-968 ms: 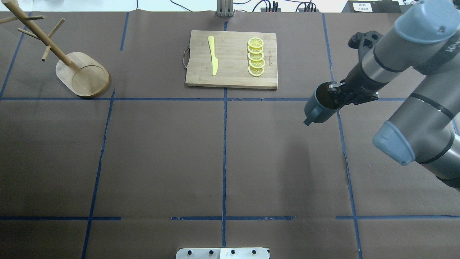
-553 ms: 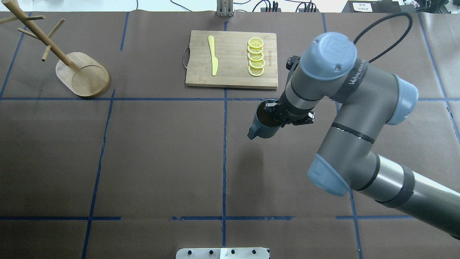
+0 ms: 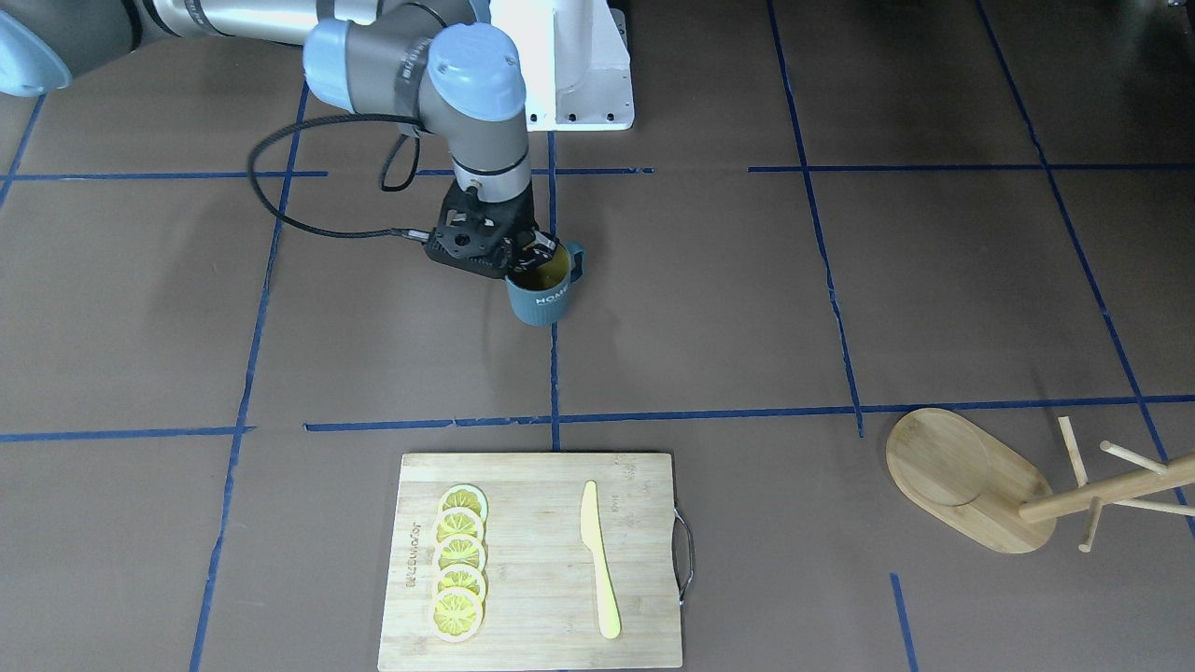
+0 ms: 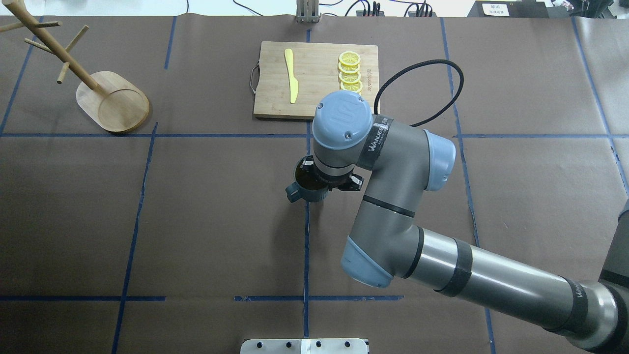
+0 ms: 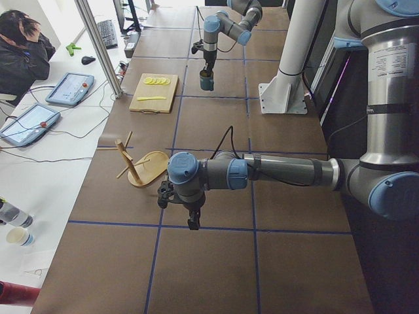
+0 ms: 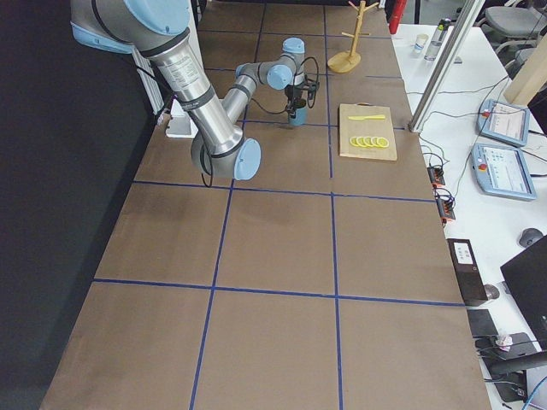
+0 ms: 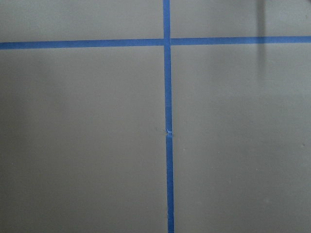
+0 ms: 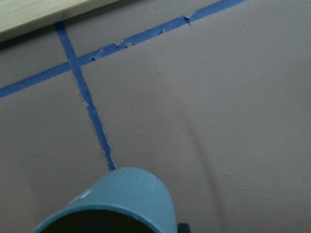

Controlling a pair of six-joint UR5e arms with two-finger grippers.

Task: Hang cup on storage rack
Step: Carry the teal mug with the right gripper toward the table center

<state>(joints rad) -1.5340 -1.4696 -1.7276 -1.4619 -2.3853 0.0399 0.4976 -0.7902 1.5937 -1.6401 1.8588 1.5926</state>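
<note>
The dark teal cup (image 4: 307,195) with yellow inside hangs near the table's middle, held by its rim. "HOME" lettering shows in the front view (image 3: 549,301). Its handle (image 4: 291,191) points to the overhead view's left. My right gripper (image 4: 310,168) is shut on the rim, one finger inside the cup; it also shows in the front view (image 3: 532,254). The right wrist view shows the cup's wall (image 8: 124,196) over the blue tape. The bamboo storage rack (image 4: 114,102) stands far left at the back, nothing on its pegs (image 3: 971,481). My left gripper (image 5: 192,220) shows only in the left side view; it is empty, but I cannot tell whether it is open or closed.
A bamboo cutting board (image 4: 314,64) with a yellow knife (image 4: 291,76) and lemon slices (image 4: 350,69) lies at the back middle, just behind the right arm's wrist. A black cable (image 4: 442,88) loops from the wrist. Blue tape lines cross the brown table cover.
My right arm has carried the cup leftward, from the right part of the table to near its middle. The rack and cutting board have not moved.
</note>
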